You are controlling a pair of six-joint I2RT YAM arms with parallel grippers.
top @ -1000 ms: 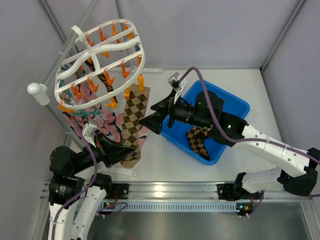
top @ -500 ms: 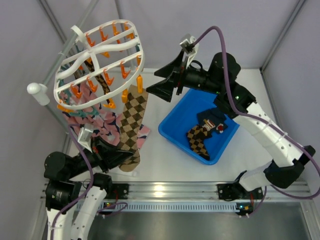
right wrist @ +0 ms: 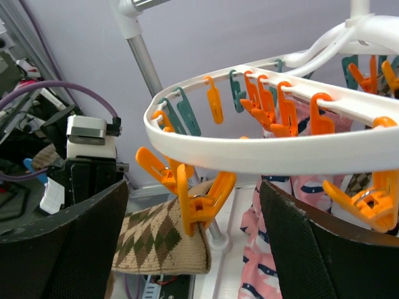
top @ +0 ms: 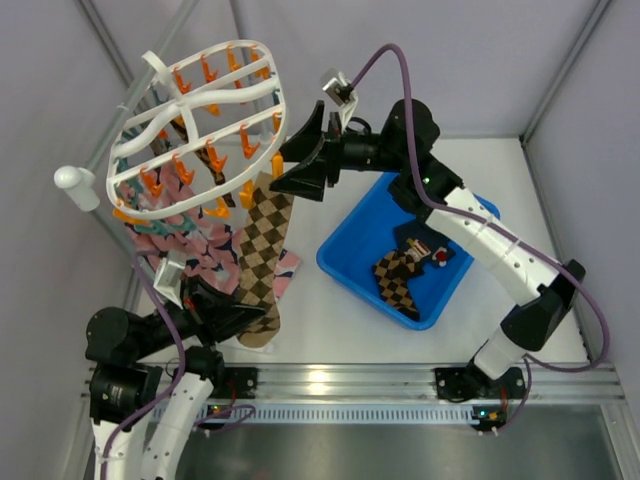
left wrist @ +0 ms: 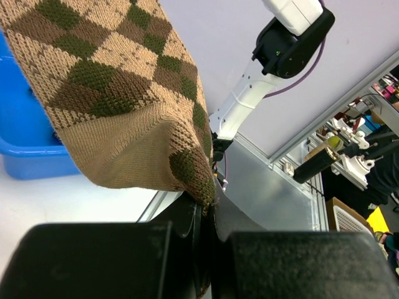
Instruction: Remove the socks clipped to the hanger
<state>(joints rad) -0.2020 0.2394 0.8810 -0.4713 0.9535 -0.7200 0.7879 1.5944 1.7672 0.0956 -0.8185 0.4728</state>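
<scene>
Right gripper [top: 293, 162] stands spread wide just right of the hanger [right wrist: 262, 149] at the far left, facing the orange clip [right wrist: 194, 205] that pins the top of a brown checkered sock [top: 262, 250] to the rim. Left gripper [left wrist: 206, 215] is pinched closed on that sock's lower edge, near left. Pink socks [top: 190, 245] hang to its left. A second checkered sock [top: 398, 282] lies in the blue bin [top: 365, 235] to the right.

blue bin [top: 368, 235] on white table [top: 330, 332] | grey pole [right wrist: 148, 62] upright
</scene>
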